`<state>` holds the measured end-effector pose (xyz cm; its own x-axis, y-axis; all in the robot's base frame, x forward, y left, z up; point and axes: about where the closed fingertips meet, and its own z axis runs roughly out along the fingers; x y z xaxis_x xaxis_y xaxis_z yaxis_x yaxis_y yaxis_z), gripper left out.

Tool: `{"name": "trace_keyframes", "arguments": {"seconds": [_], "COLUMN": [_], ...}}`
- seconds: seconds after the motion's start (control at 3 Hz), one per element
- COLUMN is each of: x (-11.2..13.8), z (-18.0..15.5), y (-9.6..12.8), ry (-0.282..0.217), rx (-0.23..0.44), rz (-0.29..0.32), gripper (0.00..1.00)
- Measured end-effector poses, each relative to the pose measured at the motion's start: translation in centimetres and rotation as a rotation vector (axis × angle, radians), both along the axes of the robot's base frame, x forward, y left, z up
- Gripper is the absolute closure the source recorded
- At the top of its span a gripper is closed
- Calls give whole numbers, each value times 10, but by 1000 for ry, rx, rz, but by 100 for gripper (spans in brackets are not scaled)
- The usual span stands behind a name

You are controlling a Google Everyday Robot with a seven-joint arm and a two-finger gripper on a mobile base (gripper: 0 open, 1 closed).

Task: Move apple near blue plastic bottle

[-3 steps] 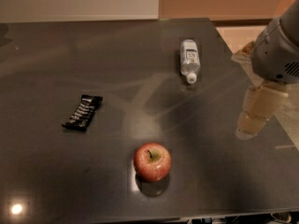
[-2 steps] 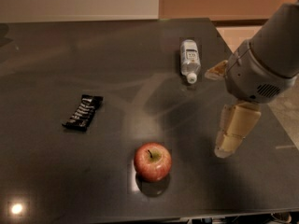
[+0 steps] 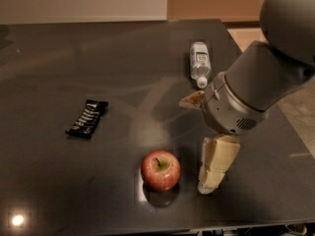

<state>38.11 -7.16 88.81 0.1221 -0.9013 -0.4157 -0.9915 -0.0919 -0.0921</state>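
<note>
The red apple (image 3: 160, 170) with yellowish patches and a dark stem sits upright on the dark table (image 3: 123, 68), near the front edge. The blue plastic bottle (image 3: 199, 63), clear with a white cap and white-and-blue label, lies on its side at the back right, cap towards me. My gripper (image 3: 215, 166) hangs down from the big grey arm just right of the apple, its cream tip close to the table surface. It is a short gap from the apple and holds nothing that I can see.
A black snack bar wrapper (image 3: 87, 118) lies on the table's left half. The grey arm (image 3: 261, 82) fills the right side of the view above the table's right edge. A bright light reflection (image 3: 17, 220) shows at the front left corner.
The arm has swung in from the right and lowered, so the gripper now stands beside the apple. The apple, bottle and wrapper have not moved.
</note>
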Motion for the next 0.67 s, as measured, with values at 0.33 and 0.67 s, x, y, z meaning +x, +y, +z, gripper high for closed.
{"name": "trace_keyframes", "arguments": {"seconds": [0.33,0.67], "x": [-14,-24], "z": [-12,-24], "y": [20,39], "ry": [8,24], "rx": [33,52], "rz": [54,93], "gripper": [0,0]}}
